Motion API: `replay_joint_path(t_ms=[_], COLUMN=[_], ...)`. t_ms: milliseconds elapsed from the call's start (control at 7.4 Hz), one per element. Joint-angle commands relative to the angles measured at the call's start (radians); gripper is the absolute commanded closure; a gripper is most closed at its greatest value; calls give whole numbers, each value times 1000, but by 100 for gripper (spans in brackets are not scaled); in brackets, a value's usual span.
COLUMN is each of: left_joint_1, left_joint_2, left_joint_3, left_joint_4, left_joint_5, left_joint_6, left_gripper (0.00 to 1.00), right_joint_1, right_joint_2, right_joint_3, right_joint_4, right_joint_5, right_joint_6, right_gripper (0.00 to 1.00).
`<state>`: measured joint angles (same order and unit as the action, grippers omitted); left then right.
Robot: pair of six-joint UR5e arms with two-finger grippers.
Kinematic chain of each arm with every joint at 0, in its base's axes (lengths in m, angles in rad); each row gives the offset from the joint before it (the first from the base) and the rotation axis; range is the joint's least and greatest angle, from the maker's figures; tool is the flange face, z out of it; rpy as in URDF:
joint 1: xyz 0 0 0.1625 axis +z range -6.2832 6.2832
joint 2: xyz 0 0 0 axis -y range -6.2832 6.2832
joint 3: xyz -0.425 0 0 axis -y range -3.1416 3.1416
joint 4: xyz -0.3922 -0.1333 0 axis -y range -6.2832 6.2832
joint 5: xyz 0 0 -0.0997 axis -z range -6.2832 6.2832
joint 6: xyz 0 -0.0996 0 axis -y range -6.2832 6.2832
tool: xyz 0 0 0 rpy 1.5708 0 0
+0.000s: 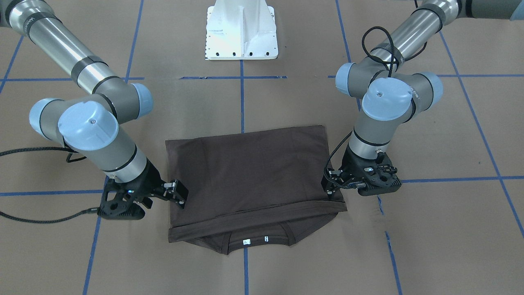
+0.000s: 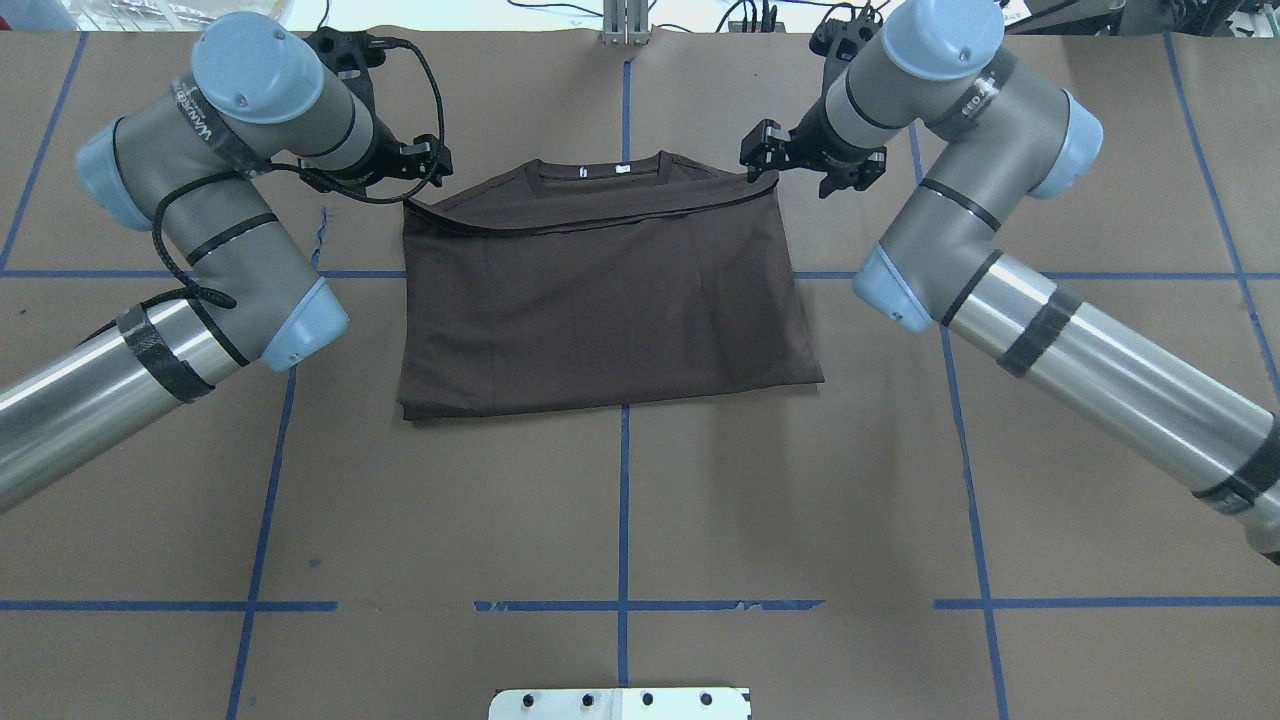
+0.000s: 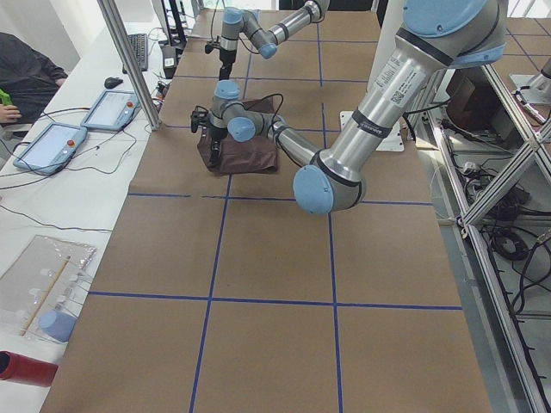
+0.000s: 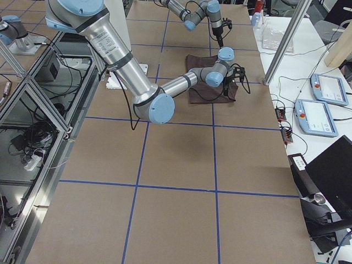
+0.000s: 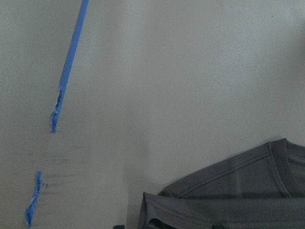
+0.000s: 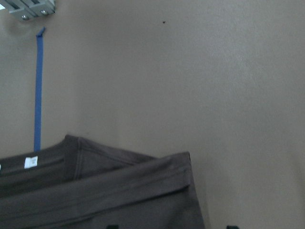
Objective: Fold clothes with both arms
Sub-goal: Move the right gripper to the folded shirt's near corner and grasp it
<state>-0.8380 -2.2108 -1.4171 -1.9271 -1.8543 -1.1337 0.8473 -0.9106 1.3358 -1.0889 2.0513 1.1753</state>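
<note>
The dark brown T-shirt [image 1: 249, 172] lies flat on the brown table, folded in half, with its hem edge lying just short of the collar and white neck tags [image 1: 245, 241]. It also shows in the overhead view [image 2: 600, 300]. My left gripper [image 1: 333, 186] hangs just over the folded layer's corner on its side [image 2: 425, 160]. My right gripper [image 1: 178, 192] hangs over the other corner [image 2: 775, 165]. In both wrist views the shirt corner [image 5: 238, 195] [image 6: 95, 191] lies on the table. The dark fingertips [image 5: 119, 226] [image 6: 231, 227] stand wide apart at the bottom edge, holding nothing.
The white bolted base pedestal [image 1: 241, 32] stands on the robot's side of the shirt. Blue tape lines [image 2: 623, 520] cross the table. Beyond the far edge are tablets [image 3: 52, 142] on a white desk and a metal post [image 3: 129, 64]. In each side view my other arm [image 3: 232, 21] shows farther along.
</note>
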Motion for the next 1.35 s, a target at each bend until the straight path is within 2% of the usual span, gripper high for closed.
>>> replay_joint_path(t_ms=[0,135,270,405,676,946,1216], left_joint_1=[-1,-1,-1,-1,-1,-1,-1], left_joint_2=[6,6,8,8,8,11,19], left_joint_3=[-28,-49,-63,-65,-66,-68,-74], left_joint_4=[2,25,37,37,37,37,37], left_joint_5=[-2,-2,-2,0,0,3,3], left_joint_6=[-3,-5,-5,-3,-6,-8,-8], left_gripper=[0,0,0,0,0,0,0], right_joint_1=[-88,-135,-189,-230,-237,-237,-237], right_joint_2=[-222,-284,-300,-294,-284,-284,-284], right_joint_3=[257,317,330,322,309,296,283], right_joint_4=[-6,-6,-6,-8,-8,-8,-6], right_joint_5=[-22,-31,-80,-110,-117,-126,-128], right_joint_6=[74,114,115,115,115,104,101], right_gripper=[0,0,0,0,2,9,23])
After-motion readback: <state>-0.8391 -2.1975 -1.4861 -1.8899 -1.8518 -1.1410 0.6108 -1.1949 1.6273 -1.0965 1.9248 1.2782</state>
